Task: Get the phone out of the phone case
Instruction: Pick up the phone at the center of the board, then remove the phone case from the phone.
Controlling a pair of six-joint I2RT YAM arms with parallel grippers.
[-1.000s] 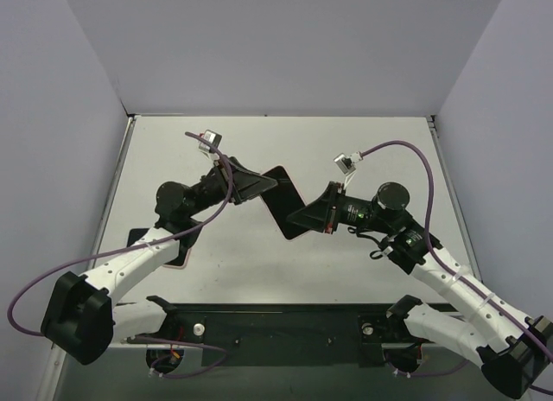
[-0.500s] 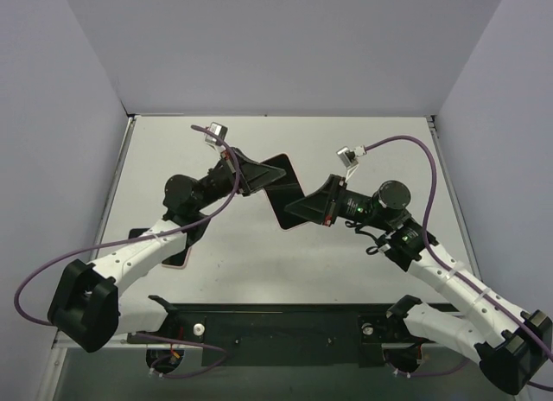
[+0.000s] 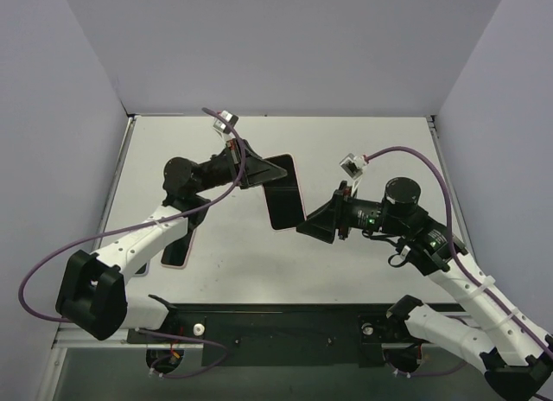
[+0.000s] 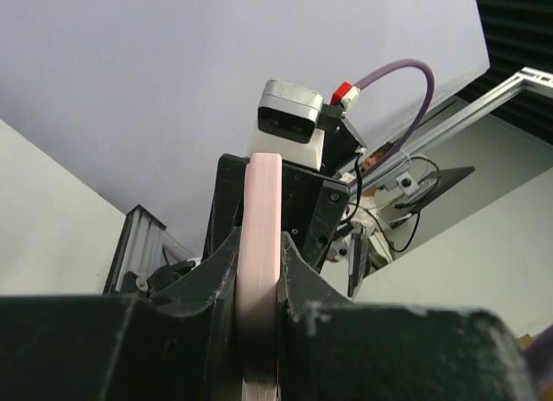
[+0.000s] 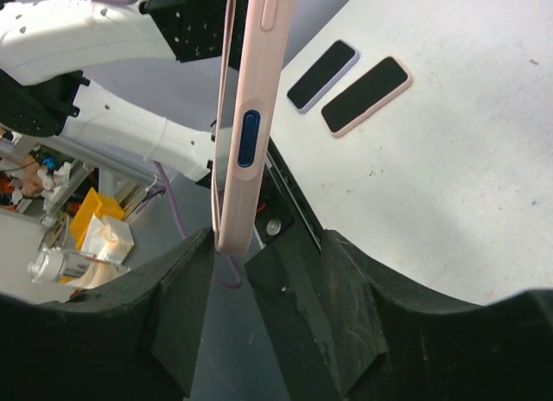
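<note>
Left wrist view: left claw (image 4: pixel 259 258) clamped on the pink phone case (image 4: pixel 261 194), mid-air over the bench (image 3: pixel 363 150); right claw (image 5: pixel 266 245), at its 12 o'clock, apart. Case probably soft, phone (image 3: pixel 281 198) rigid: peel a corner

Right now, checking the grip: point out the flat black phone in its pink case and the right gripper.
flat black phone in its pink case (image 5: pixel 256 81): right wrist view, case's side edge.
right gripper (image 3: pixel 302 226): top view, between open fingertips.

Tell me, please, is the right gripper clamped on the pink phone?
No, the right gripper stands spread wider than the phone edge between its fingers.
</note>
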